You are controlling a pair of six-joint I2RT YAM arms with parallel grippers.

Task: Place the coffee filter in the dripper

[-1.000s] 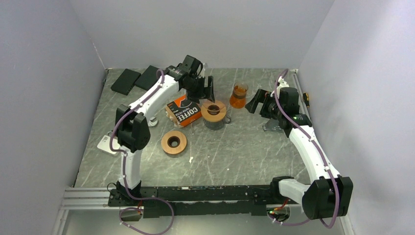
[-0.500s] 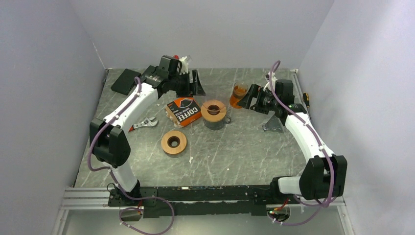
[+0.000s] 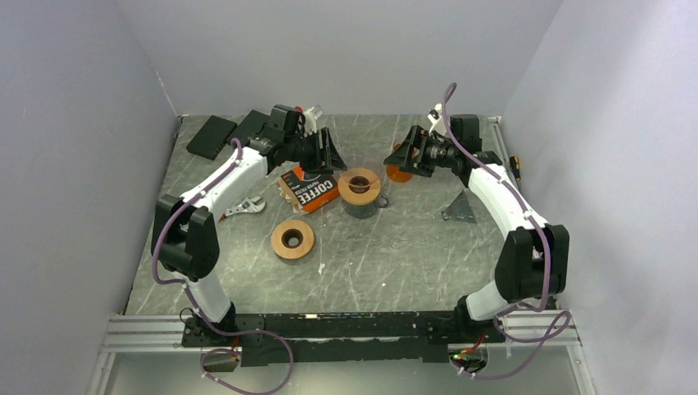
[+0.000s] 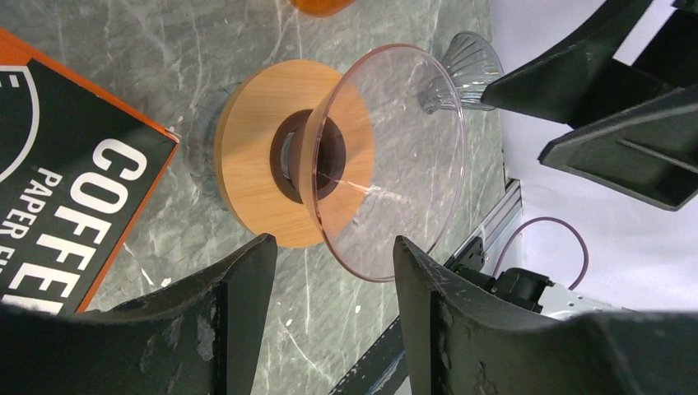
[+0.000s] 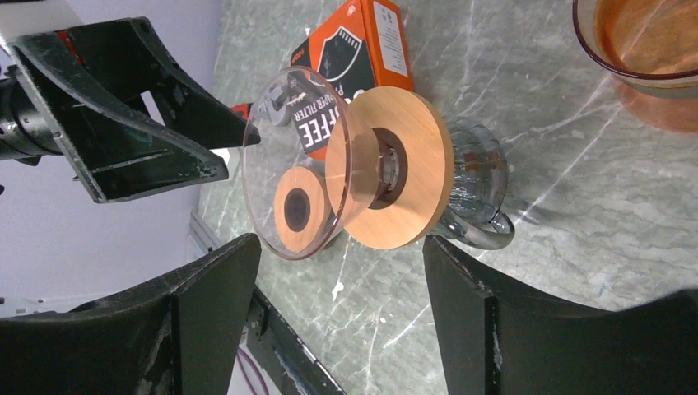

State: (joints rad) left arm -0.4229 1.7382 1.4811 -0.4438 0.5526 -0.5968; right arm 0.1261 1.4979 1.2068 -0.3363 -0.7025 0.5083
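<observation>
The left arm [image 3: 221,177] and right arm [image 3: 504,196] wear white shells with black joints, bolted to a black rail [image 3: 329,325]. A purple cable [image 3: 290,358] loops along each. The left pincer [image 4: 333,247] and right pincer [image 5: 342,247] have matte black, wedge-shaped fingers [image 4: 234,329], scuffed pale at the edges.

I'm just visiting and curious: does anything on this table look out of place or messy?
A wrench lies left of the filter box, odd among coffee gear. A small white scrap sits by the loose wooden ring. Nothing looks spilled.
</observation>
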